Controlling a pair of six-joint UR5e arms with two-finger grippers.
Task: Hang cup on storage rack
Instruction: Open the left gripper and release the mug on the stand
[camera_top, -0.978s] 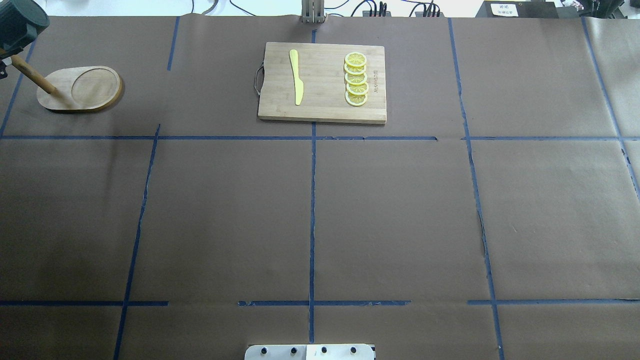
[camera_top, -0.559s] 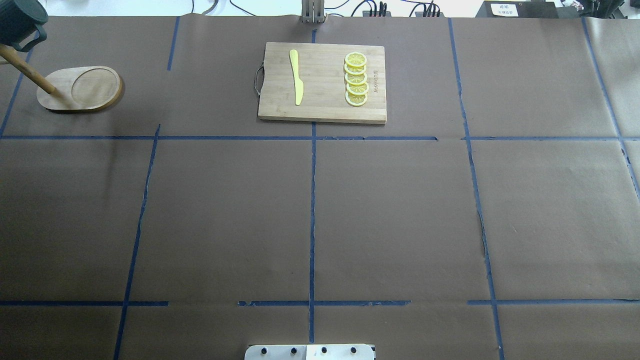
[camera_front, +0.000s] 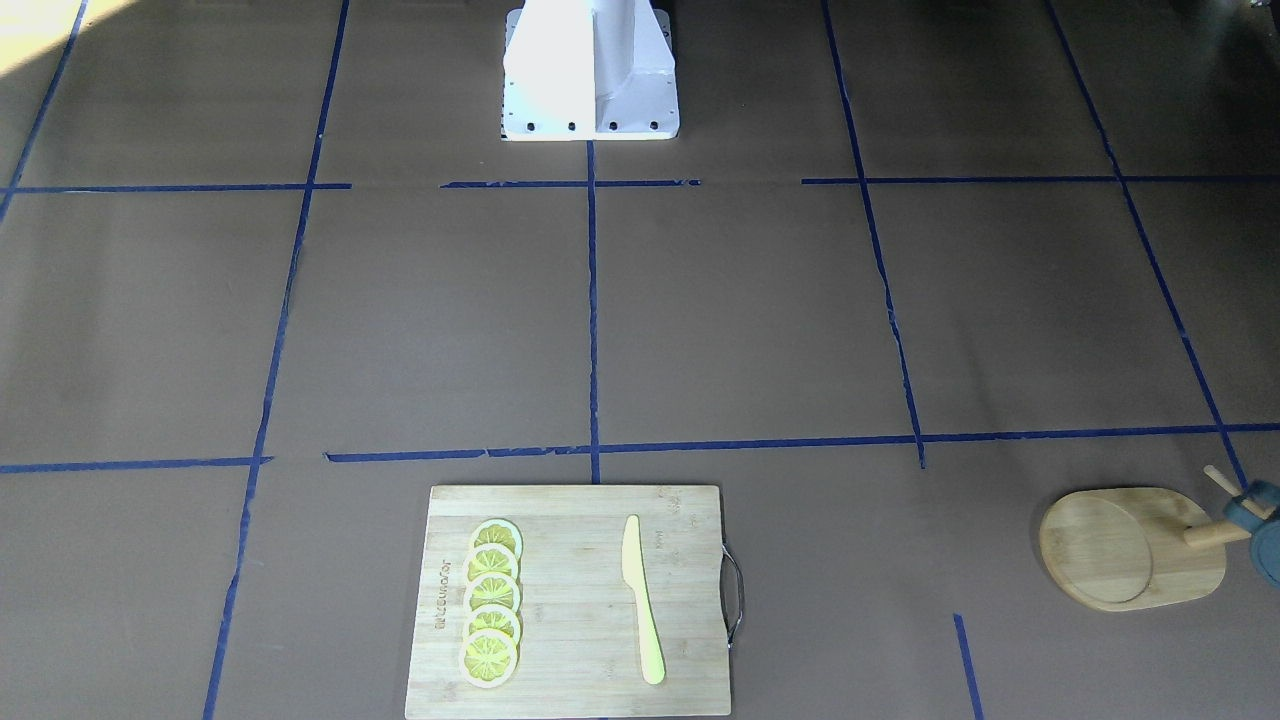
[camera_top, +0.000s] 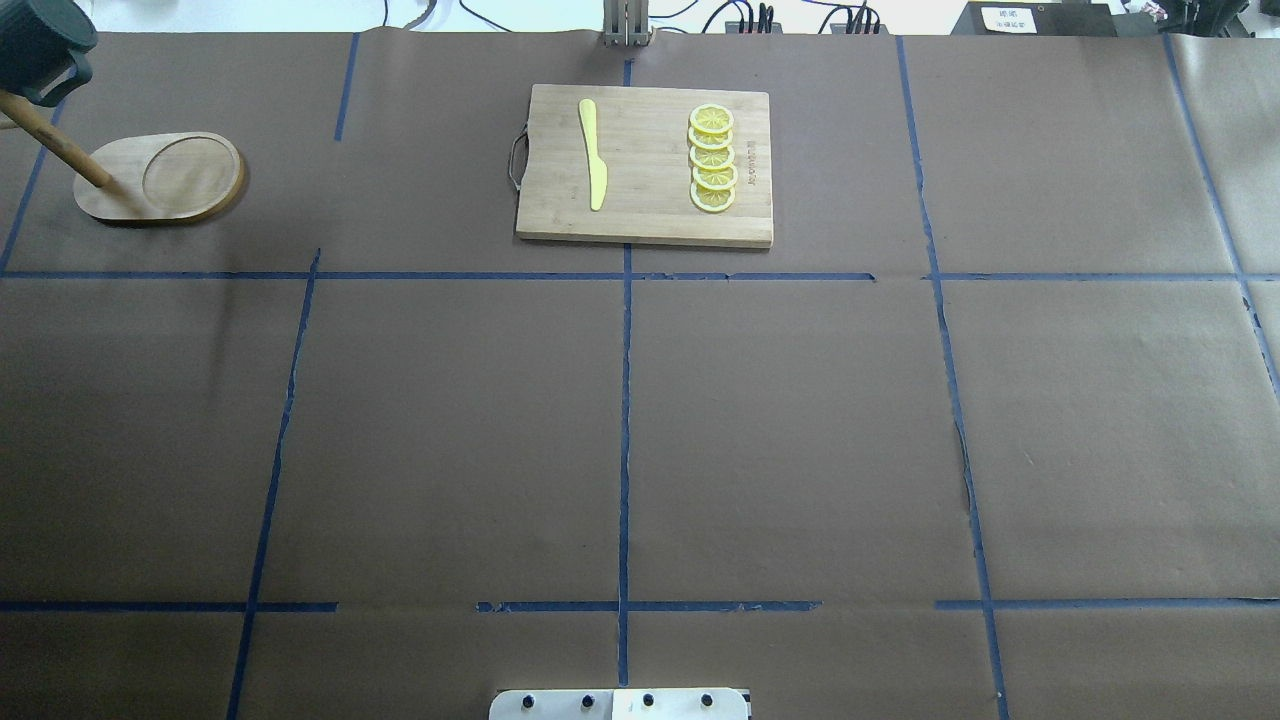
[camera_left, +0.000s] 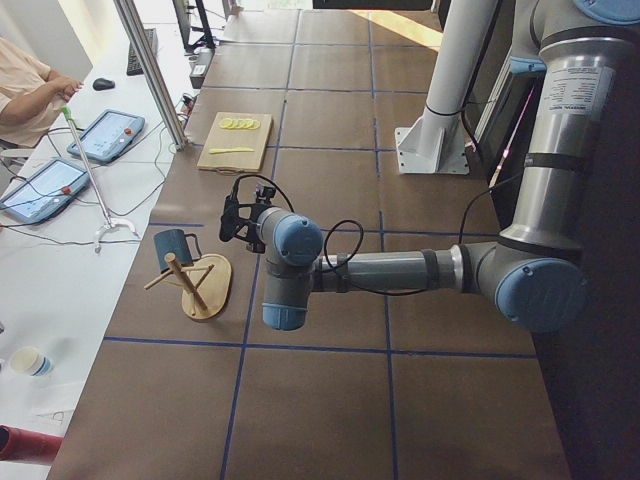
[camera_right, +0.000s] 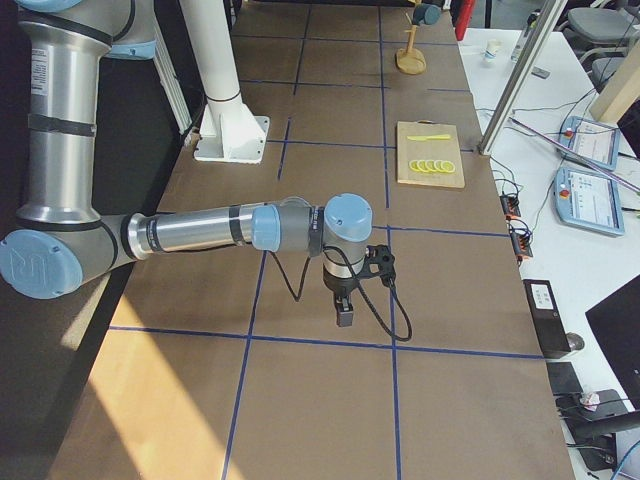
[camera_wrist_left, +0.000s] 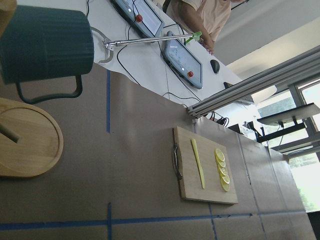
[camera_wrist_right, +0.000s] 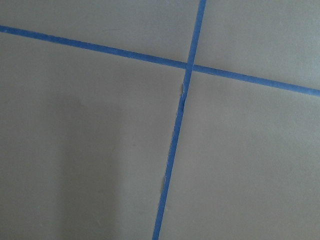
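Observation:
The dark blue-grey ribbed cup (camera_top: 40, 50) hangs up at the top of the storage rack, its loop handle (camera_wrist_left: 50, 92) beside the post (camera_top: 55, 145). The rack's oval wooden base (camera_top: 190, 178) stands at the table's far left. Cup (camera_left: 172, 247) and rack (camera_left: 205, 285) also show in the exterior left view, and at the right edge of the front-facing view (camera_front: 1265, 525). My left gripper (camera_left: 234, 214) is clear of the cup, to its right. My right gripper (camera_right: 345, 312) points down over bare table. Whether either is open or shut I cannot tell.
A bamboo cutting board (camera_top: 650, 225) with a yellow knife (camera_top: 595, 155) and several lemon slices (camera_top: 712, 160) lies at the far middle. Blue tape lines cross the brown paper. Operators and tablets (camera_left: 100, 135) are beyond the table's far edge.
The cup has swung a little at the rack's top, its handle now showing beside the post. A dark part at the view's left edge is gone.

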